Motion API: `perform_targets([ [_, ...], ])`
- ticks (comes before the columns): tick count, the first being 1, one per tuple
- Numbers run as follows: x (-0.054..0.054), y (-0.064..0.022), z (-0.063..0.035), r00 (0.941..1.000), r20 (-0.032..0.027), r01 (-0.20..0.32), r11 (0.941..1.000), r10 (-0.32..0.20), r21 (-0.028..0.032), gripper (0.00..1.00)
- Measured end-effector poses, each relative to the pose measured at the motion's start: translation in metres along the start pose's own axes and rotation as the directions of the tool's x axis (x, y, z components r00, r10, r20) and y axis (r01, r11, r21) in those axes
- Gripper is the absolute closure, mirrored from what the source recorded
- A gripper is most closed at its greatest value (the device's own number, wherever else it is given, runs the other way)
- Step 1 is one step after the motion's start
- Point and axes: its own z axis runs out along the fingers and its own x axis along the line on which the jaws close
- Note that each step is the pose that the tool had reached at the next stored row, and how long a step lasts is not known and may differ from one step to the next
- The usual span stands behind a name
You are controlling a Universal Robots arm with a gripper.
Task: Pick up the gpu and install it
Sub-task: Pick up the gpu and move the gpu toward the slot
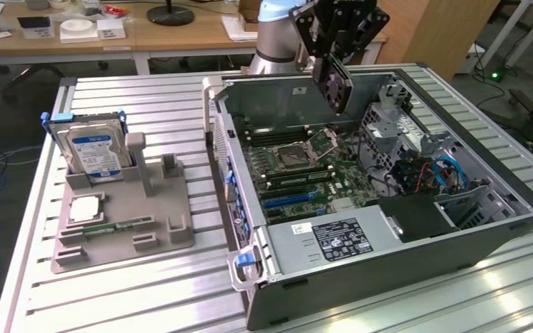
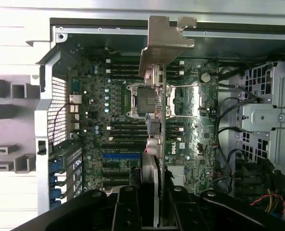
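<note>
My gripper [image 1: 336, 59] is shut on the gpu [image 1: 334, 87], a thin black card that hangs on edge above the open computer case [image 1: 488, 229]. The card is over the back half of the motherboard [image 1: 294, 166], near the processor socket, and touches nothing below. In the wrist view the gpu [image 2: 162, 48] runs edge-on away from my gripper [image 2: 151, 204], its pale metal bracket at the far end. The motherboard [image 2: 118, 120] lies beneath it, and the blue expansion slots [image 2: 121, 157] sit close to the fingers [image 2: 128, 207].
Inside the case are the power supply [image 1: 341, 239] and a drive cage with cables [image 2: 272, 120]. On the slatted table at the exterior view's left, a grey fixture [image 1: 155, 243] holds a hard drive [image 1: 95, 154], a processor [image 1: 86, 208] and a memory stick [image 1: 119, 227].
</note>
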Motion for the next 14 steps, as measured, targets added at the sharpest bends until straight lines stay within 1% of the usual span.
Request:
perform_targets([
  [9,-0.017,0.0002,0.0006,1.0,0.0,0.0,1.0,0.0,0.0001,0.73],
  [14,-0.019,0.0003,0.0007,1.0,0.0,0.0,1.0,0.0,0.0,0.73],
])
